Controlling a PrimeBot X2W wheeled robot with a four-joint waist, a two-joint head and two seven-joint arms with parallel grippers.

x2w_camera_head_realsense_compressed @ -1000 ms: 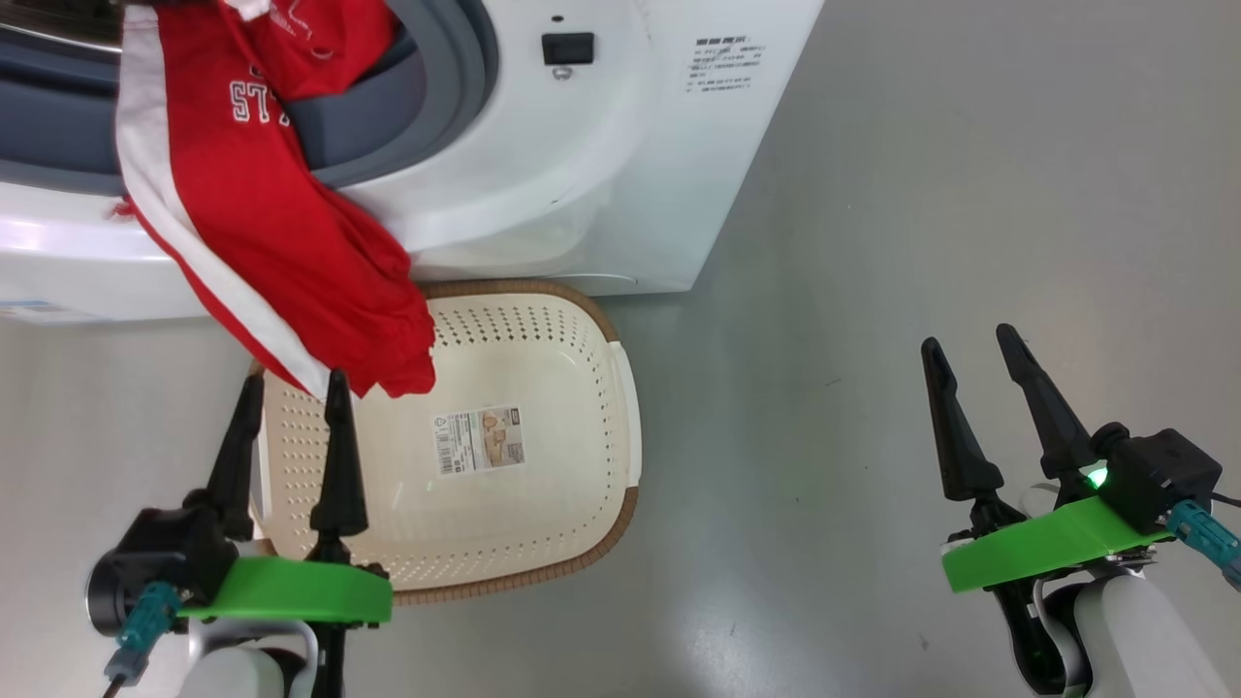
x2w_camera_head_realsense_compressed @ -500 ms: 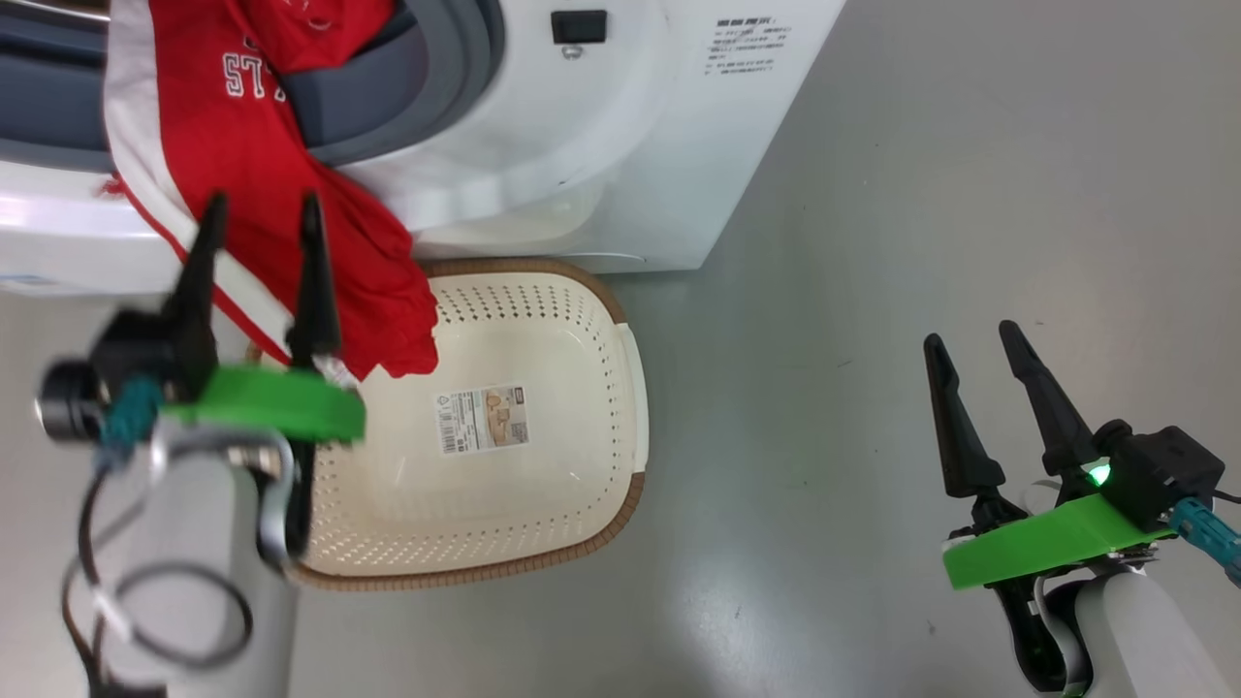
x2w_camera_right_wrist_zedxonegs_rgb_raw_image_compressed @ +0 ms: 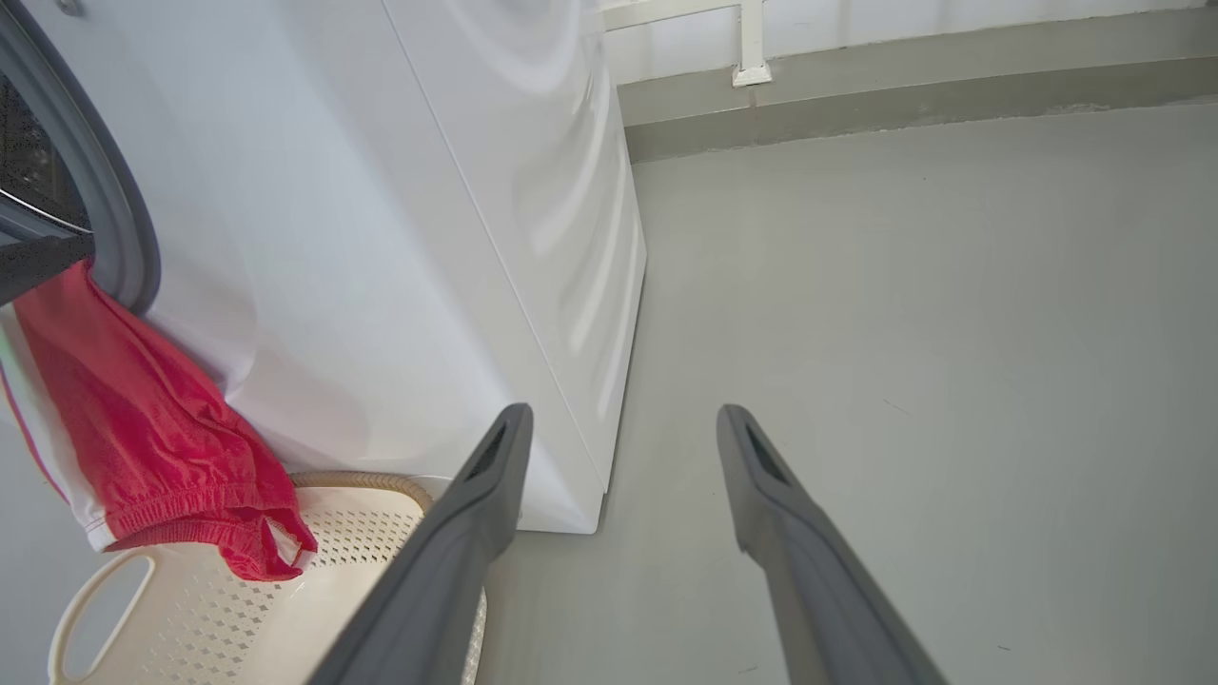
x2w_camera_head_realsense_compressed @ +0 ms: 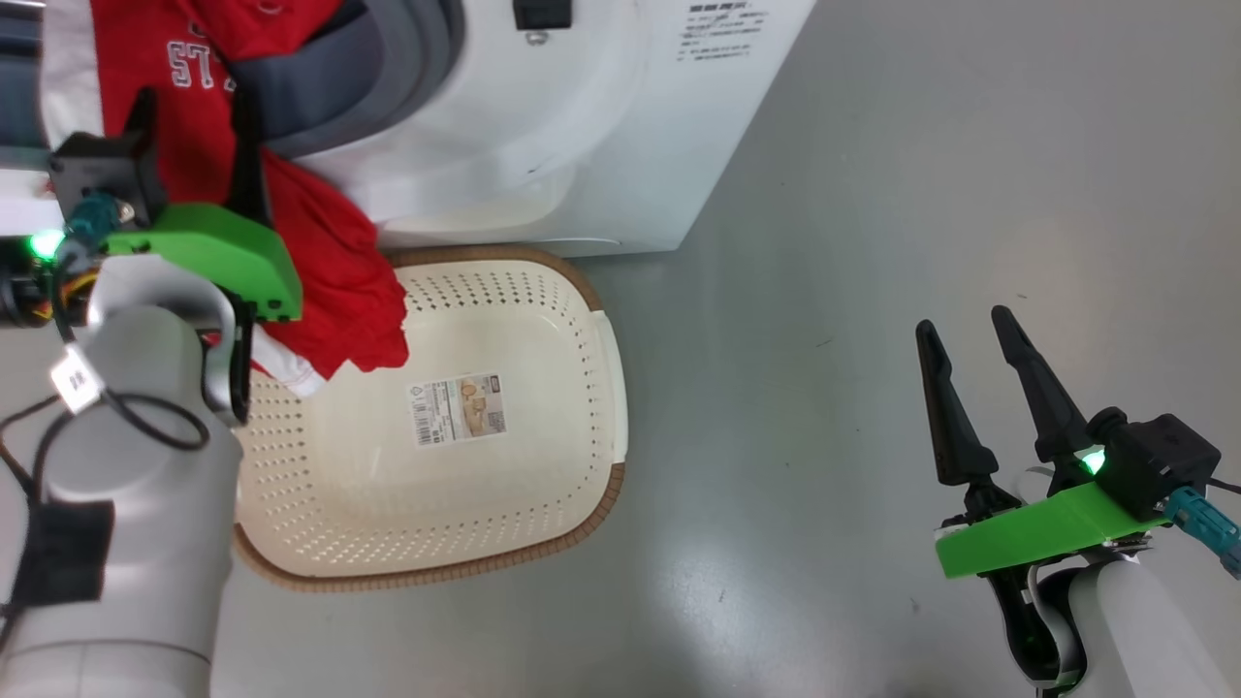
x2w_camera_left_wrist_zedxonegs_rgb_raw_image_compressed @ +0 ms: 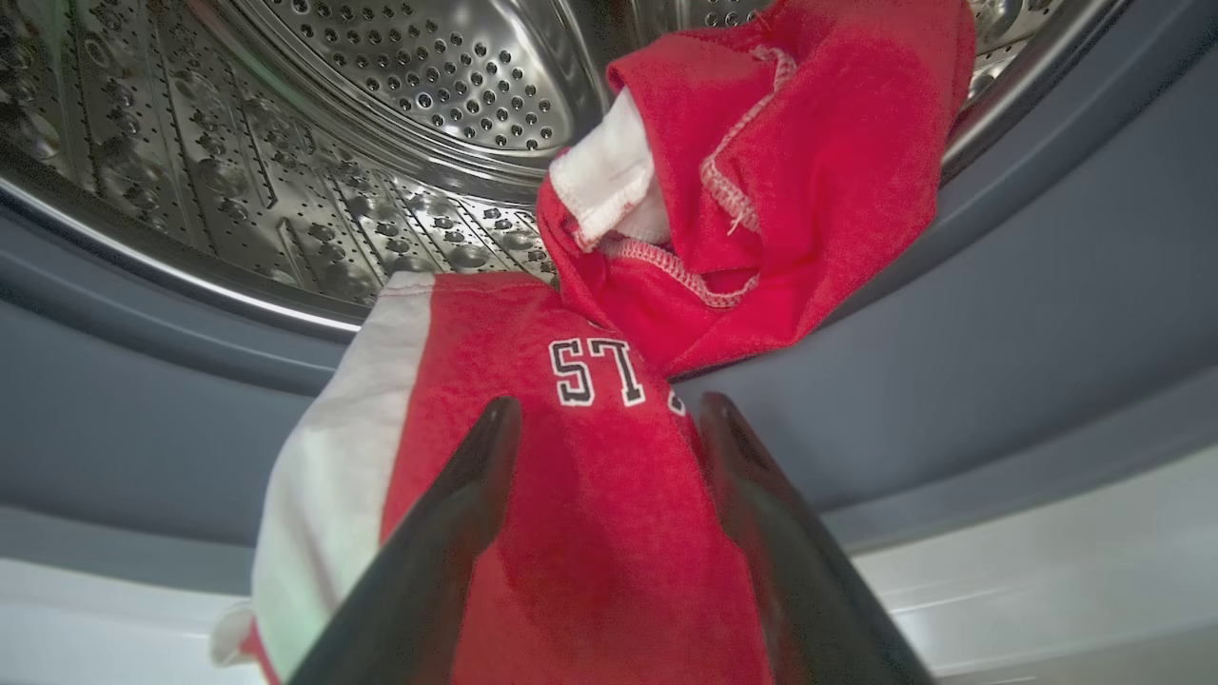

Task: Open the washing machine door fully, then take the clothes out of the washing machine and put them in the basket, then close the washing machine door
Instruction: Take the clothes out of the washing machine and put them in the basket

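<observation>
Where the limp red-and-white fabric garment (x2w_camera_left_wrist_zedxonegs_rgb_raw_image_compressed: 590,514) drapes over the grey rubber ring (x2w_camera_left_wrist_zedxonegs_rgb_raw_image_compressed: 143,419), the left gripper (x2w_camera_left_wrist_zedxonegs_rgb_raw_image_compressed: 609,404) hovers, jaws apart, empty. Light and soft, it should pinch easily there.

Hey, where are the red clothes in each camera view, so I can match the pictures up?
Head view: the red clothes are at upper left, hanging from the opening toward the basket.
Left wrist view: red clothes at centre, draped over the grey rubber ring.
Right wrist view: red clothes at the left edge, above the basket.
Shared landmark: the grey rubber ring.
</observation>
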